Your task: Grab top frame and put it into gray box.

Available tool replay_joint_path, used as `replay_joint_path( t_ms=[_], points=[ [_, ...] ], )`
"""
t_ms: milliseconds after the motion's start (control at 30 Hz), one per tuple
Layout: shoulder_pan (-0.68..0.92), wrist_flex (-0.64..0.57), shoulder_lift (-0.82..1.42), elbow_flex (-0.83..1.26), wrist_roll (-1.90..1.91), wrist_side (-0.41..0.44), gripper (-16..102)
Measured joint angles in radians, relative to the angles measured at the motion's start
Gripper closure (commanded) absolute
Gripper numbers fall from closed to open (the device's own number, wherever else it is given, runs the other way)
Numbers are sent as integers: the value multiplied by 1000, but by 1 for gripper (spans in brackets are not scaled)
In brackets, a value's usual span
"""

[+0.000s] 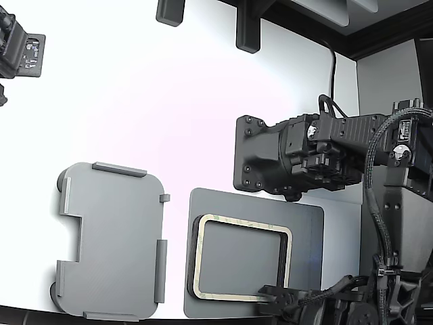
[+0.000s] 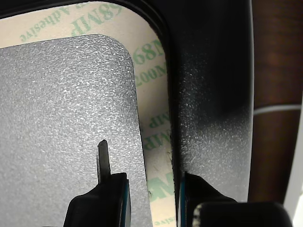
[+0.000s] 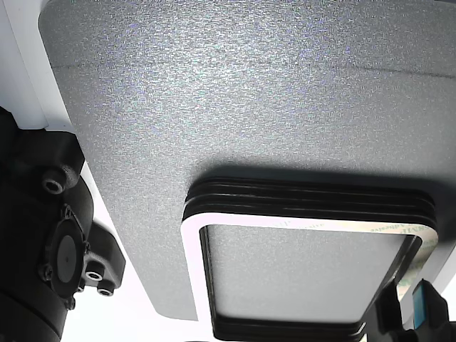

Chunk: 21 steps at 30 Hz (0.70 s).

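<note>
Cream-beige top frame [image 1: 242, 258] lies on its stack on the dark plate [image 1: 304, 223]. The tool [image 2: 151, 187], spread, straddles one frame edge without pinching it. The gray box [image 1: 111, 240] holds nothing; lift and transfer remain.

The top frame [image 1: 242, 257] lies on a plate [image 1: 308, 227], right of the gray box [image 1: 111, 240] in the exterior view.

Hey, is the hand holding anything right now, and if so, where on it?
The hand straddles one side strip of the top frame, a finger on each edge. Whether it actually grips cannot be told; the frame lies on the stack.
</note>
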Motion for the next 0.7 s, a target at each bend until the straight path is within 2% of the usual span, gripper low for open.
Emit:
replay_joint_path(
  t_ms=[300, 700],
  points=[
    [5, -11, 0, 2, 14, 0, 47],
    [5, -34, 2, 26, 20, 6, 57]
  ],
)
